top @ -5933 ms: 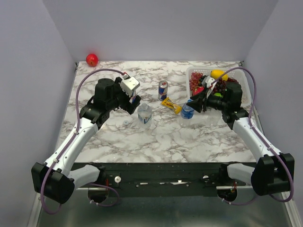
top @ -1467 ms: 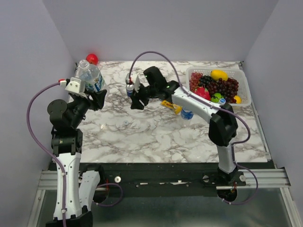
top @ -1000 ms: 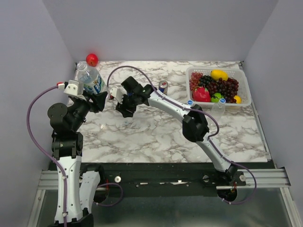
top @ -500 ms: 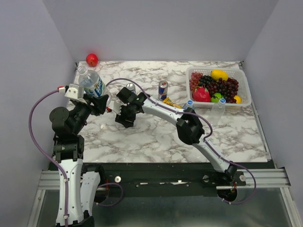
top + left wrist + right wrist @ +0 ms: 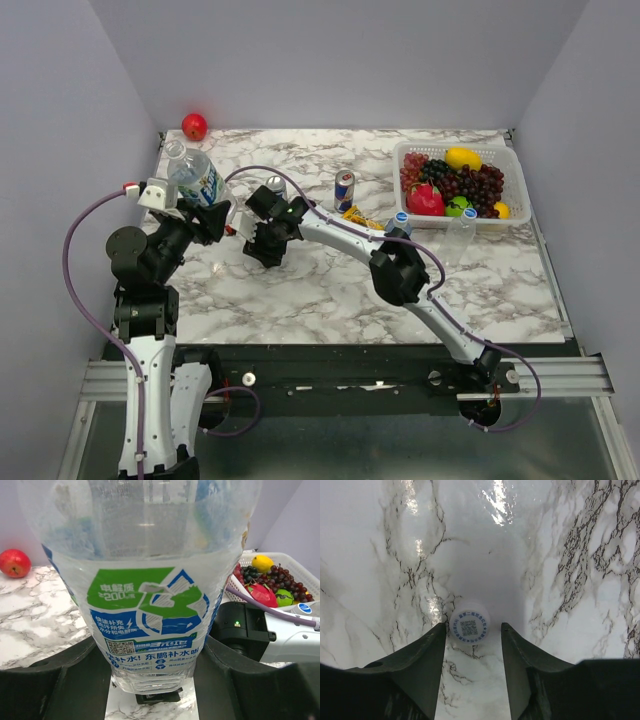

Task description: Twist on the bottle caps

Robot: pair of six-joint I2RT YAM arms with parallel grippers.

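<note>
My left gripper (image 5: 203,215) (image 5: 152,667) is shut on a clear bottle (image 5: 196,176) (image 5: 150,595) with a blue, green and white label, held above the table's left side with its neck tilted up and away. My right arm reaches across to the left, and its gripper (image 5: 265,250) (image 5: 473,628) points down at the marble. The jaws stand open around a whitish cap (image 5: 469,626) printed with a QR code. The cap lies by the left fingertip, with a gap to the right one. Two more bottles (image 5: 398,224) (image 5: 460,230) with blue caps are near the basket.
A white basket (image 5: 512,152) of fruit stands at the back right. A blue-and-silver can (image 5: 344,189) and a yellow snack bar (image 5: 358,215) are mid-table. A red apple (image 5: 194,126) rests in the far left corner. The right arm's links span the table's middle.
My right gripper has come down and toward the near side, onto the table around the whitish cap, and its jaws have widened a little. The left arm has raised the bottle.
</note>
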